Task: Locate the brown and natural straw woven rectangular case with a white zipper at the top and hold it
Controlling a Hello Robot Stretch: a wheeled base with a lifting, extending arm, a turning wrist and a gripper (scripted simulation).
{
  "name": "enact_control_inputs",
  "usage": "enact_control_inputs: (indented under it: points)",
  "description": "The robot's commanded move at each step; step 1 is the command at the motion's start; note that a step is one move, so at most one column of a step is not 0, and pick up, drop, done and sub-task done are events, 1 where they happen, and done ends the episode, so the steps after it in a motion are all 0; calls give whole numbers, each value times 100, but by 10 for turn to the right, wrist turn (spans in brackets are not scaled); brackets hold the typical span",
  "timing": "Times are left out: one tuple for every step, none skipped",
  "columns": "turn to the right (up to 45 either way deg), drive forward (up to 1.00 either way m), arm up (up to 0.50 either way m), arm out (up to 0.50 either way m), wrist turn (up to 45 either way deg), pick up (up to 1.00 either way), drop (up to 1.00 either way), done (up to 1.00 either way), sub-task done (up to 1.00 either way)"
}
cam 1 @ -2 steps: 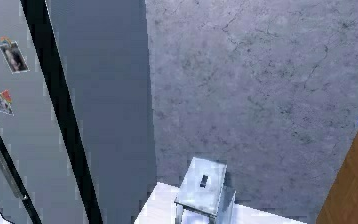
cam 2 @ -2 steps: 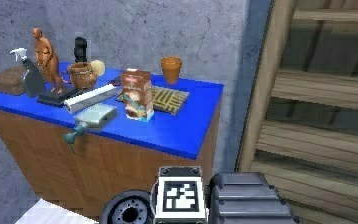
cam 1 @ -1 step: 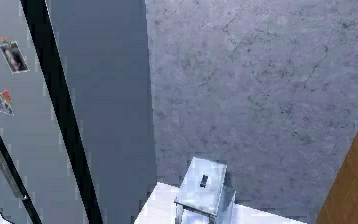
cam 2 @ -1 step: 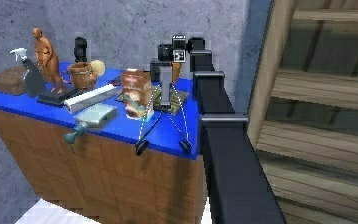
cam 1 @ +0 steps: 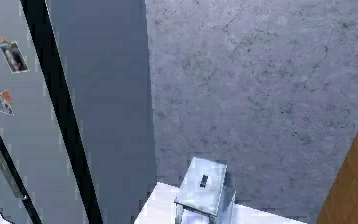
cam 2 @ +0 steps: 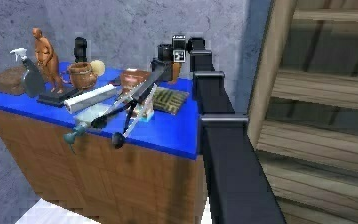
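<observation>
A long blue table [cam 2: 182, 135] with wooden sides stands by a grey wall. Lots of things sit on top of it. The small brown woven case [cam 2: 167, 100] lies flat on the blue top, toward the right end, just beside the dark arm [cam 2: 227, 150]. The tool's two long thin fingers are next to the case on its left, and they reach out to the table's front edge. A pale flat bar [cam 2: 92, 97] lies left of the fingers.

The arm goes up over the table's right end. The tool [cam 2: 165, 55] is at its tip, with its fingertips nearer the table's front edge than the case. Things stand on the table right by the tool, so I cannot tell if it holds anything. I also cannot tell if its fingers are together or apart.

Farther left there are a copper pot [cam 2: 135, 78], a brown jar [cam 2: 82, 76], a brown statue of a person [cam 2: 47, 55], a spray bottle [cam 2: 27, 65] and a round brown basket [cam 2: 9, 80]. Wooden stairs [cam 2: 307, 90] stand to the right of the table.

In the forward view, a tall grey fridge [cam 1: 87, 100] with small pictures stuck on it fills the left. A little shiny metal box [cam 1: 205, 190] sits low down by the grey wall [cam 1: 257, 90].
</observation>
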Motion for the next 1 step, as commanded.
enact_control_inputs:
  points:
    - [0, 0, 0, 0, 450, 0, 0, 0, 0]
